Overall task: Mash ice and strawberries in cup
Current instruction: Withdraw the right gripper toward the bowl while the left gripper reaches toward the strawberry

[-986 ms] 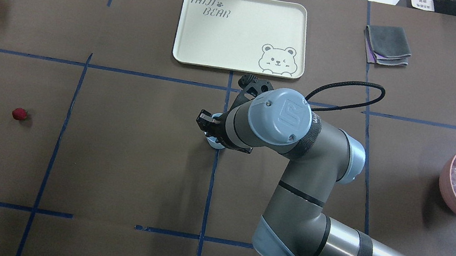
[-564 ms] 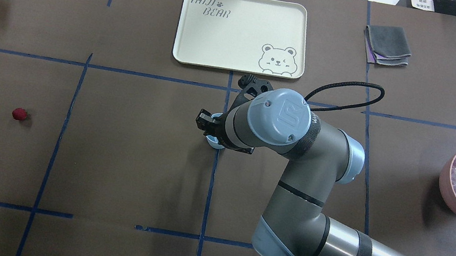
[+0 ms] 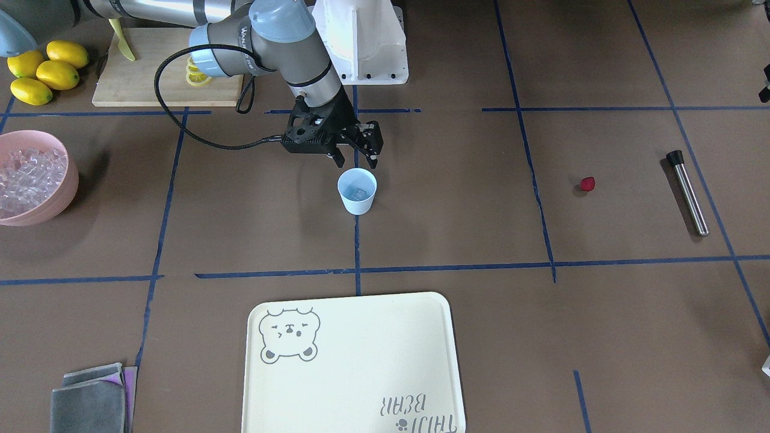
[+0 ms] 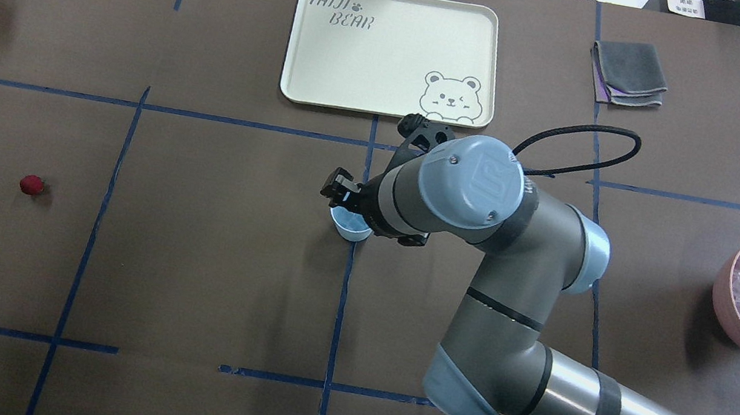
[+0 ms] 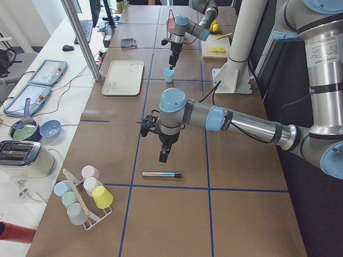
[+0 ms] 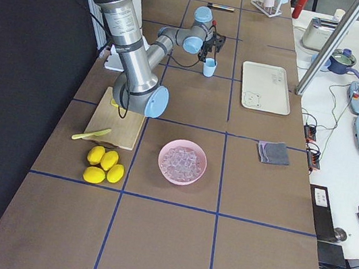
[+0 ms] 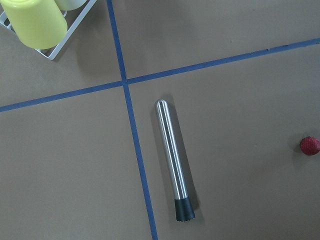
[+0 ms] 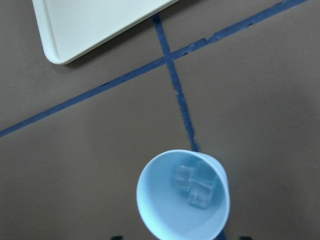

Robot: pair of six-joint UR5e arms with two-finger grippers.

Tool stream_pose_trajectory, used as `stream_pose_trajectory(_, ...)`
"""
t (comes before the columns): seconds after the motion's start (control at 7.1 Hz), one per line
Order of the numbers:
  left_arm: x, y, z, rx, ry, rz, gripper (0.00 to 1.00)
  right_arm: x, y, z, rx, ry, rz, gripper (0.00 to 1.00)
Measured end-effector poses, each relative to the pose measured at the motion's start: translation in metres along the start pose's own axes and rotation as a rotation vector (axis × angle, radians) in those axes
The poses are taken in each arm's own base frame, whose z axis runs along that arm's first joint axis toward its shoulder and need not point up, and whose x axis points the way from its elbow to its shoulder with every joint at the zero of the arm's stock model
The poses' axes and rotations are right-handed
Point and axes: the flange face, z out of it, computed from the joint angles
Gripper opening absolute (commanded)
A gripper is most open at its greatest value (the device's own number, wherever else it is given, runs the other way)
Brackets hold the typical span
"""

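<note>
Fingers of the right end effector (image 3: 356, 160) stand wide apart and empty just above the small pale-blue plastic cup (image 3: 357, 192), which stands on the brown bench (image 3: 451, 228) with a few clear ice cubes (image 8: 195, 184) inside, so the ice step looks done. Next the small red strawberry (image 3: 588, 184), lying well apart near the steel muddler rod (image 3: 689, 192), needs a gentle pinch and carry to the cup; the left end effector (image 5: 163, 157) hangs over that rod, its fingers wide open.
</note>
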Motion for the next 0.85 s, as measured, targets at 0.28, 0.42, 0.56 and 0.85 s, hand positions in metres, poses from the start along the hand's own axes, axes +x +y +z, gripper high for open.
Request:
stream_pose_trajectory(0.28,0.001,-0.001,0.003,-0.006,0.002,-0.004,1.0,0.092,-0.064,-0.067,-0.047,0.025,0.017,1.0)
stream_pose_trajectory(0.42,0.01,-0.004,0.009,-0.019,0.008,0.002,1.0,0.145,-0.099,-0.103,-0.064,0.046,0.002,1.0)
stream_pose_trajectory(0.56,0.033,-0.013,0.021,-0.034,0.02,0.0,1.0,0.197,-0.126,-0.134,-0.063,0.073,-0.03,1.0)
stream_pose_trajectory(0.85,0.116,-0.032,0.064,-0.051,0.076,-0.053,1.0,0.278,-0.151,-0.172,-0.058,0.126,-0.123,1.0)
